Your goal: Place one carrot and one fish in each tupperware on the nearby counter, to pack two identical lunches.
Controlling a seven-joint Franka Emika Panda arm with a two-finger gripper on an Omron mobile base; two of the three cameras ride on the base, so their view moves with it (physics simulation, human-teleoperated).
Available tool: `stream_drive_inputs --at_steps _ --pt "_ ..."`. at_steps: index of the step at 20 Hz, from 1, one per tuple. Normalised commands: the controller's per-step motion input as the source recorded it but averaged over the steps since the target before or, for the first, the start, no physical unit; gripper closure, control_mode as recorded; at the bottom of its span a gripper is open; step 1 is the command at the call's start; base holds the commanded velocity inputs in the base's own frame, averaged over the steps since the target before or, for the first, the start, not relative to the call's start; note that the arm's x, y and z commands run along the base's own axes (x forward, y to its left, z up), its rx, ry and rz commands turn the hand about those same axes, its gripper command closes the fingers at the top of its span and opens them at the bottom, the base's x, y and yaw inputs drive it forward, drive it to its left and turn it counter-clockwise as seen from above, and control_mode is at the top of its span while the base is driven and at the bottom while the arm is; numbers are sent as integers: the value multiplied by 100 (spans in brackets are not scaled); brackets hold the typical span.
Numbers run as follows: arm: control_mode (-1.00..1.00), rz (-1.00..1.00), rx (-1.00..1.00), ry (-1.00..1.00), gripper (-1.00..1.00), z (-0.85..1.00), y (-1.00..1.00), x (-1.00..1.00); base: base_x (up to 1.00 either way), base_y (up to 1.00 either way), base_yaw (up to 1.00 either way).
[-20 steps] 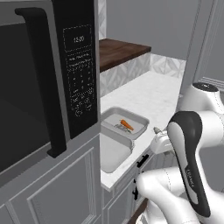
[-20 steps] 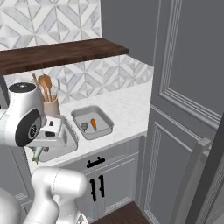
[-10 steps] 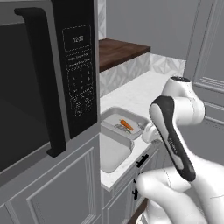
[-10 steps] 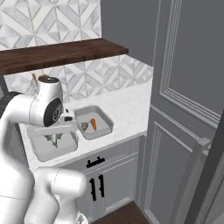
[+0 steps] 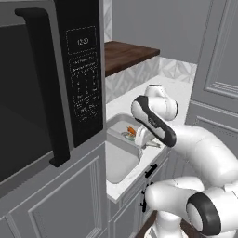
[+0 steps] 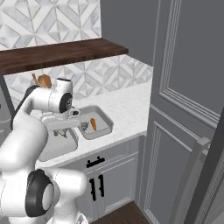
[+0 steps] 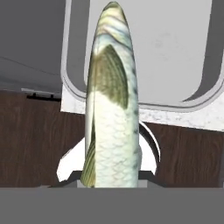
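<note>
The gripper [image 7: 113, 181] is nearly closed on a fish [image 7: 112, 100], which stands lengthways from the fingertips at 6 o'clock up towards 12 o'clock in the hand view, pale and scaled with olive patches; beyond its head lies a grey tupperware [image 7: 181, 52], rim curving at its rounded corners, set on the white marble counter [image 7: 188, 117], with dark brown floor [image 7: 30, 140] past the counter's edge. In the right base view the fish [image 6: 62, 131] hangs under the white arm, above the nearer tupperware [image 6: 52, 151]; the second tupperware [image 6: 105, 122] sits just beside it at 3 o'clock, with a carrot [image 6: 93, 124] lying inside it; a wooden shelf [image 6: 61, 51] runs above the patterned tile wall. In the left base view the arm bends over both trays; the near tupperware [image 5: 118, 162] sits at 7 o'clock of the far one [image 5: 122, 124], where the carrot [image 5: 132, 131] shows as an orange spot beside the arm; a black microwave [image 5: 56, 83] stands at 9 o'clock.
</note>
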Motion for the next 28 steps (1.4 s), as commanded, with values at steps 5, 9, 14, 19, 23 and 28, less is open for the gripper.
stream_drive_inputs --at_steps 5,9,14,19,23,28 --pt "-100 23 0 12 100 -97 62 100 0 0 0" --pt "-100 10 0 11 100 -63 32 91 0 0 0" --pt "-100 6 0 2 100 -38 25 55 0 0 0" --pt "-100 1 0 -14 100 -42 28 36 0 0 0" --pt "-100 0 0 -6 100 -34 9 22 0 0 0" --pt "-100 0 0 -10 100 17 4 -13 0 0 0"
